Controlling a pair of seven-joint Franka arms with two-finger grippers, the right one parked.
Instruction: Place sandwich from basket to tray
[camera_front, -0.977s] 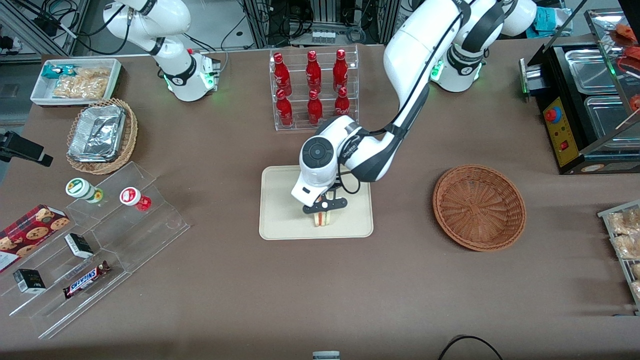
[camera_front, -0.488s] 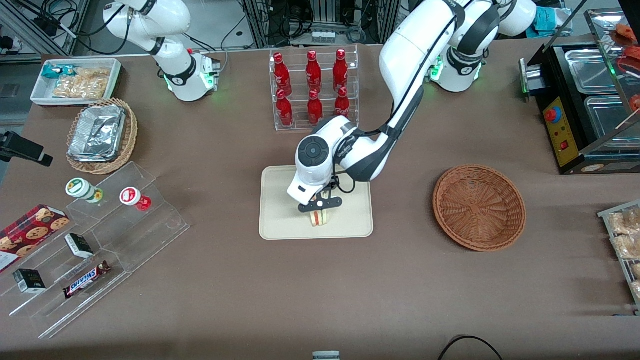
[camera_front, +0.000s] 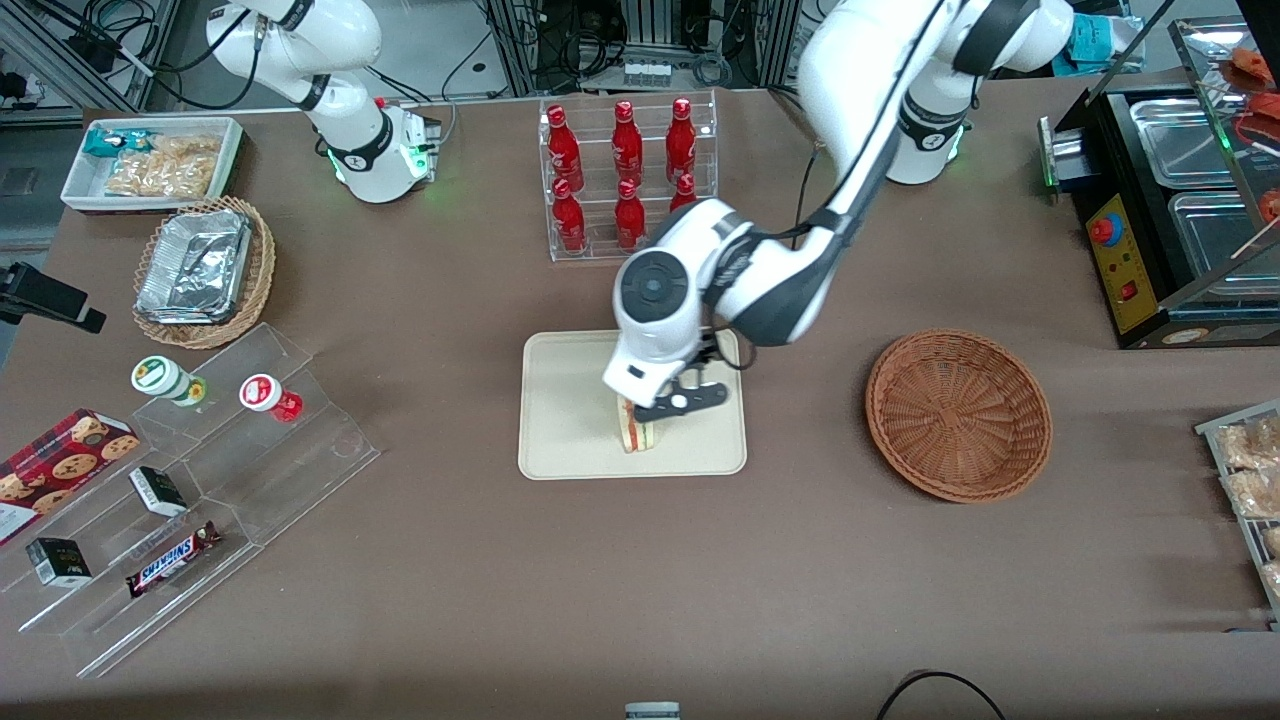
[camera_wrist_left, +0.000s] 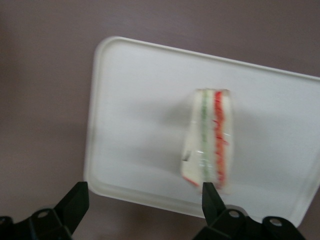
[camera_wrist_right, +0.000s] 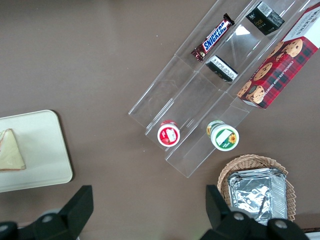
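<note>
Brown desk (camera_front: 640, 580), seen from the front. The working arm (camera_front: 850, 130) reaches from its base down over the tray, forearm sloping toward the camera, wrist bent so the gripper (camera_front: 668, 408) points down above the tray. Its two fingers (camera_wrist_left: 75, 202) stand wide apart and hold nothing.

One beige tray (camera_front: 560, 440) lies mid-desk. One sandwich (camera_front: 634, 432) stands on edge on it, at about the tray's middle, just below the gripper; the wrist view shows its green and red filling stripes (camera_wrist_left: 212, 137) with both fingers clear of it.

One reddish-brown basket (camera_front: 958, 414) sits well apart from the tray, toward the working arm's end; nothing lies in it.

One clear rack (camera_front: 628, 175) with six red bottles (camera_front: 626, 130), three above three, stands farther from the camera than the tray.

Toward the parked arm's end: one clear stepped shelf (camera_front: 200, 500) bearing two lidded cups (camera_front: 160, 378), one green-topped and one red-topped, two small black boxes (camera_front: 157, 490) and one bar reading "SNICKERS" (camera_front: 172, 560); one red tartan cookie box (camera_front: 55, 470) beside it, whose lettering I cannot read; one tan basket of foil containers (camera_front: 200, 270); one white bin of snacks (camera_front: 150, 162).
</note>
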